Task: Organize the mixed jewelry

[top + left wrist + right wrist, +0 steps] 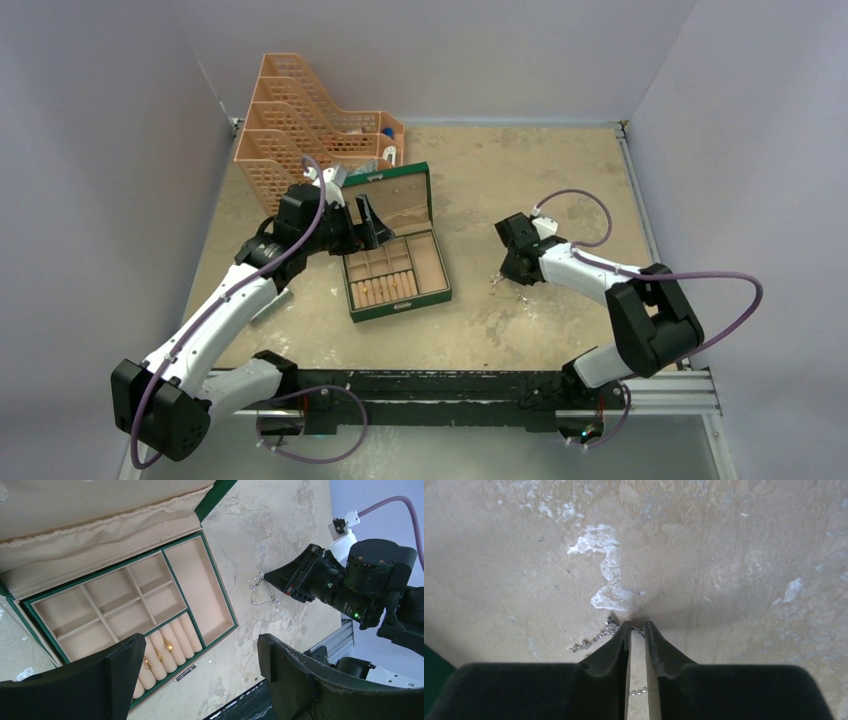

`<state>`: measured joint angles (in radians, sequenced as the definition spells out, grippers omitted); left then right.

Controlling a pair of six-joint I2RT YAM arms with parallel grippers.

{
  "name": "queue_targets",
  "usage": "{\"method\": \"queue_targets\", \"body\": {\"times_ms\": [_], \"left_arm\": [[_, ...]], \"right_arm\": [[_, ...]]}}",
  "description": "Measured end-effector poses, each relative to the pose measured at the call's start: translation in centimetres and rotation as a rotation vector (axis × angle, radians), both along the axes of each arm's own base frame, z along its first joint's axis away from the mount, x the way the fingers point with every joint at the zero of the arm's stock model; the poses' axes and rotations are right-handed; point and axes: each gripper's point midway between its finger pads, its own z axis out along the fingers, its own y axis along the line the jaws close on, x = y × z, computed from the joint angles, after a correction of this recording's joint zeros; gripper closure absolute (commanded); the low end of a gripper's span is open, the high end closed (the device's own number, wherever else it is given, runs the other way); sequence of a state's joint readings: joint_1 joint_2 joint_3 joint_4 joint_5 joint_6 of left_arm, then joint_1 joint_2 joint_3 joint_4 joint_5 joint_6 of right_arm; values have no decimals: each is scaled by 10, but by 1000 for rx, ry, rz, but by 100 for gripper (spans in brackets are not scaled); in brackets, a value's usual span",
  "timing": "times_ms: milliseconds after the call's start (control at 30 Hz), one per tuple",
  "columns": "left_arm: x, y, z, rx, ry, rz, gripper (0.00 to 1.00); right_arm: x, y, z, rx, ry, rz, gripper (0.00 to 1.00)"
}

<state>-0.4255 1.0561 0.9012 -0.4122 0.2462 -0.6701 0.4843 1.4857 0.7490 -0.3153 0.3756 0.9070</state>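
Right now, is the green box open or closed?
Open. The green box has its lid tipped back, and its compartments show, with gold rings in the padded rolls.

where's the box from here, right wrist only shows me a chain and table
observer: The green box lies open on the table, off toward the left arm from the right gripper.
operator: anything in it yet
observer: Gold rings sit in the padded rolls at its front.
operator: is the left arm in my way
observer: The left gripper is open at the box's back left corner, by the raised lid, well apart from your chain.
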Motion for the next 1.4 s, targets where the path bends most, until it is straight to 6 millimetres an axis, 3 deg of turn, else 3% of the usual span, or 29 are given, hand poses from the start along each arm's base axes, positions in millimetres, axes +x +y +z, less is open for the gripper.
{"method": "queue_targets", "body": {"times_ms": [100, 533, 867, 900, 1033, 1067, 1200, 1400], "left_arm": [[0, 0, 0, 1, -1, -1, 17], [0, -1, 0, -1, 0, -5, 17], [-2, -15, 15, -65, -45, -80, 20], [-2, -16, 16, -73, -51, -88, 20], [-4, -20, 16, -89, -53, -113, 20], [-5, -21, 15, -91, -52, -116, 21], [-6, -21, 14, -94, -46, -123, 20], [-7, -21, 11, -91, -36, -122, 20]], "right_arm": [[4, 4, 0, 31, -9, 16, 100], [1, 7, 4, 36, 8, 98, 100], [13, 10, 51, 50, -141, 178, 100], [14, 10, 53, 51, -147, 180, 99], [12, 9, 51, 58, -137, 163, 62], [11, 9, 49, 59, -128, 154, 57], [6, 8, 36, 58, -84, 125, 56], [-5, 4, 22, 50, -25, 97, 64]]}}
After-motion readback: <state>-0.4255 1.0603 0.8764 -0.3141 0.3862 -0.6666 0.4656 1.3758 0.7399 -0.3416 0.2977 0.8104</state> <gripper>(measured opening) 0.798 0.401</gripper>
